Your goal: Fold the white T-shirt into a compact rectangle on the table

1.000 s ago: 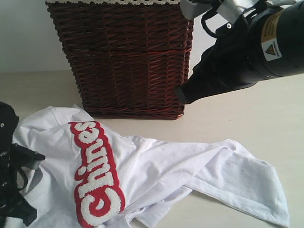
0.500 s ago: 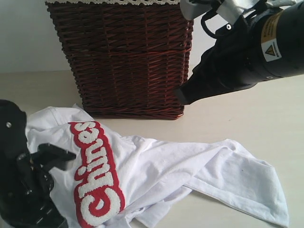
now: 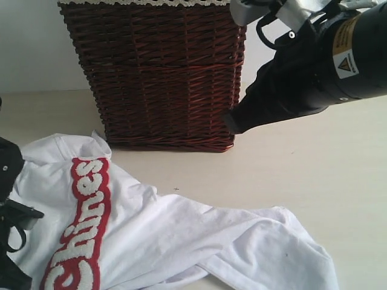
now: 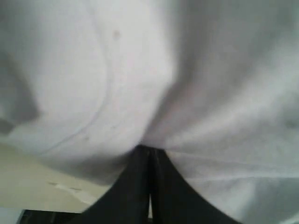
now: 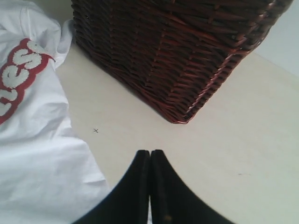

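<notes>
- Exterior view, far left: my left arm (image 3: 8, 181) is a dark shape at the frame edge, low over the near end of the white T-shirt (image 3: 169, 235).
- Left wrist view, close in: my left jaws are clenched tip to tip and the white cloth puckers right at the tips, so I've got the shirt pinched there. A strip of pale bench (image 4: 28, 182) shows beside the fabric.
- Moving right, the shirt lies crumpled and unfolded on the bench. It spreads from the left edge to the lower right, with loose folds along that end.
- The red-edged lettering (image 3: 81, 229) faces up on the shirt's left part.
- Behind the shirt stands the wicker basket (image 3: 163, 72), upright on the bench, its lace rim (image 3: 145, 2) just in view at the top. One corner of the shirt lies just beside its base.
- Further right, my right arm (image 3: 314, 66) hangs above the bench, overlapping the basket's right edge in this view.
- Right wrist view: my right jaws are pressed together with nothing between them. They are up off the bare bench, between the shirt's edge and the basket's lower corner.
</notes>
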`<action>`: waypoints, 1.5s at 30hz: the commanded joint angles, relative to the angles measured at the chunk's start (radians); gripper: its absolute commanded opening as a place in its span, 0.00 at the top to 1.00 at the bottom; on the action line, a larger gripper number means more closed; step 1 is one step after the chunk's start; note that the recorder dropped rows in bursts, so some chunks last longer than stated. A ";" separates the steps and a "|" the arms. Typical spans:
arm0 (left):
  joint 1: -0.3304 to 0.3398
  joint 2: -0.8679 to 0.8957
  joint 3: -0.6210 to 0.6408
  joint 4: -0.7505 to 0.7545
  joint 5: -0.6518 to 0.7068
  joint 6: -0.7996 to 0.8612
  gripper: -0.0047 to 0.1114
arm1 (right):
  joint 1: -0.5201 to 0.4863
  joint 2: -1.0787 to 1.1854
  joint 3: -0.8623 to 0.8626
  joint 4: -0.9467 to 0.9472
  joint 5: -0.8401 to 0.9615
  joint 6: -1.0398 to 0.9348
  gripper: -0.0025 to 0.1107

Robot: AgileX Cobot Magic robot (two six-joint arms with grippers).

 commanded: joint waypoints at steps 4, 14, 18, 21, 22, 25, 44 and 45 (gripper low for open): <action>0.234 -0.021 -0.034 0.138 0.017 -0.102 0.96 | -0.008 0.002 0.002 0.000 0.042 -0.008 0.98; 0.288 -0.315 -0.118 -0.185 -0.213 0.115 0.96 | -0.008 0.095 0.043 -0.005 0.053 -0.008 0.80; 0.288 -0.465 -0.118 -0.633 -0.238 0.467 0.96 | -0.008 0.227 0.029 0.028 0.113 -0.051 0.64; 0.262 -0.533 -0.118 -0.834 -0.213 0.645 0.96 | -0.008 0.310 -0.004 0.128 0.183 -0.250 0.61; 0.252 -0.547 -0.116 -0.853 -0.213 0.663 0.96 | -0.008 0.335 -0.010 0.183 0.185 -0.346 0.61; 0.220 -0.597 -0.109 -0.864 -0.236 0.672 0.96 | -0.008 0.397 -0.010 0.257 0.141 -0.530 0.61; 0.193 -0.790 -0.089 -0.898 -0.248 0.688 0.96 | -0.002 0.647 -0.060 0.170 0.081 -0.617 0.98; 0.193 -0.790 -0.089 -0.900 -0.246 0.688 0.96 | -0.001 0.632 -0.079 0.186 0.102 -0.617 0.98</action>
